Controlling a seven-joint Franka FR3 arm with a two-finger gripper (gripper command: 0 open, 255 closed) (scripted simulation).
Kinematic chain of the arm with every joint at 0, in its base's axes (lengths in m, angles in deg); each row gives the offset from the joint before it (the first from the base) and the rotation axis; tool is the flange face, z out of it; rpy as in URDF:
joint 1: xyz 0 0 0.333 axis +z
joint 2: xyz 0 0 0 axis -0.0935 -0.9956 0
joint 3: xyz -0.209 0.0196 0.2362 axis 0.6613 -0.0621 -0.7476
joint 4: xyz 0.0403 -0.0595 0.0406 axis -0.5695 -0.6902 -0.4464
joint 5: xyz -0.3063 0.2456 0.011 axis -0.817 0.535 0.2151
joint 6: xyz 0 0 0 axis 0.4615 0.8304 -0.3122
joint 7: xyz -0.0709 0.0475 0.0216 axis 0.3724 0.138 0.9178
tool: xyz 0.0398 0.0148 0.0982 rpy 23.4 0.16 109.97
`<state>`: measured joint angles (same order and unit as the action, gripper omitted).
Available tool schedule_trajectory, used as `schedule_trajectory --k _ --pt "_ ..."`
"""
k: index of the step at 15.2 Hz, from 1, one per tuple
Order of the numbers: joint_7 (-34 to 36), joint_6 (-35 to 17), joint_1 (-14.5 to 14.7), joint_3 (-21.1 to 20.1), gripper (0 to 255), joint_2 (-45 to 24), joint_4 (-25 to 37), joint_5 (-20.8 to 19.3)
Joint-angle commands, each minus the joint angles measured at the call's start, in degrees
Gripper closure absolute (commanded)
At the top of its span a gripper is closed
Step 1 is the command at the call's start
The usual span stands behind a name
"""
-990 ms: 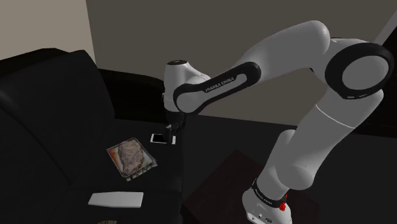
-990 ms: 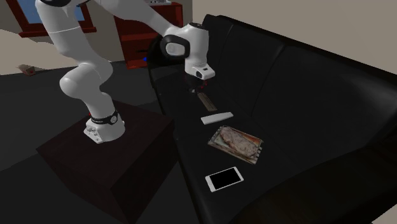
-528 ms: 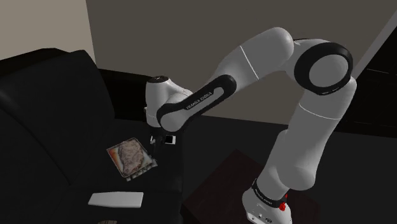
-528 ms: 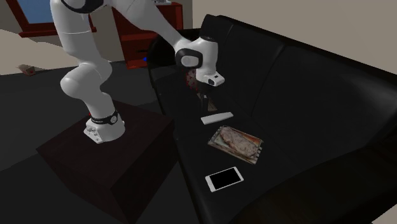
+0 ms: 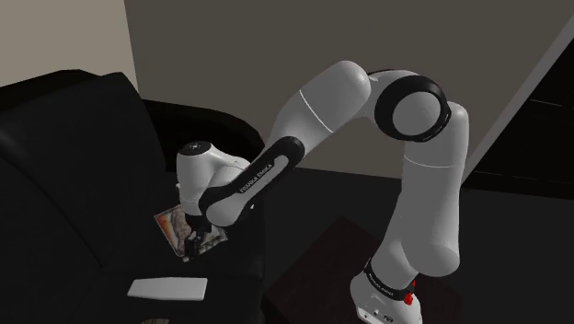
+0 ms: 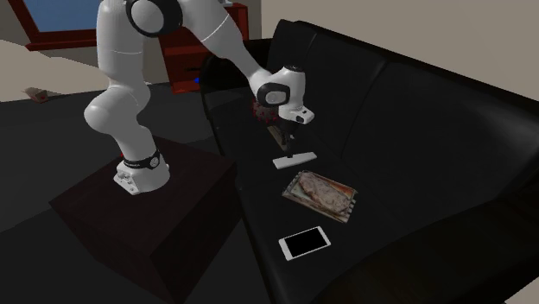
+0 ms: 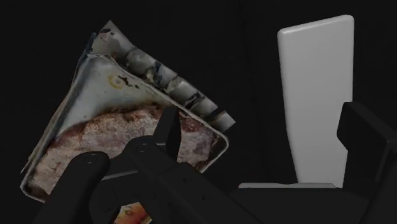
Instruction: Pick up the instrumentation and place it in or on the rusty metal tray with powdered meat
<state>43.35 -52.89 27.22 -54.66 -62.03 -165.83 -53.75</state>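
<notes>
Here the tool (image 7: 222, 153) is empty; the instrument is a flat white bar. Nothing spans the gap between the two black fingers (image 7: 369, 159), which stand wide apart. The instrument is still down on the sofa (image 5: 64, 156).

In the wrist view, past the fingertips, the rusty tray (image 7: 108, 83) lies on the seat, its speckled meat partly hidden behind the gripper. The flat white bar (image 7: 315, 95) lies apart from the tray, on the other finger's side.

In the shoulder view the arm (image 5: 340, 101) rises upright from the stand (image 5: 322, 267), folds at a high elbow and slopes down toward that view's left. The hand points downward, and the tool (image 5: 195, 236) shows in front of the tray (image 5: 168, 226). The white bar (image 5: 166, 288) lies nearer the camera.

In the second exterior view the arm arches over from that view's left. The tool (image 6: 289, 129) hangs clear above the seat (image 6: 415, 129), just over the white bar (image 6: 294, 160) as pictured. The tray (image 6: 337, 188) lies nearer the camera than the bar, and a phone (image 6: 304, 243) nearer still.
</notes>
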Motion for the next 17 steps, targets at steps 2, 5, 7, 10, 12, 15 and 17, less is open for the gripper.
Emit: schedule_trajectory --k 2,5,7,10,12,15,17 --pt "0.50 -1.33 2.00 -0.14 0 -5.45 4.36 -1.97" --pt "0.99 -2.34 4.33 -0.10 0 -10.97 9.11 -3.81" --pt "1.17 -2.77 5.95 -0.03 0 -14.64 12.51 -4.91" --pt "1.22 -3.05 8.05 0.07 0 -19.38 17.21 -6.19" --pt "1.41 -3.94 8.31 0.41 0 -20.65 17.59 -6.49" --pt "1.68 -5.24 8.68 0.91 0 -22.61 18.27 -6.93" --pt "1.86 -6.07 8.92 1.24 0 -23.94 18.78 -7.20"
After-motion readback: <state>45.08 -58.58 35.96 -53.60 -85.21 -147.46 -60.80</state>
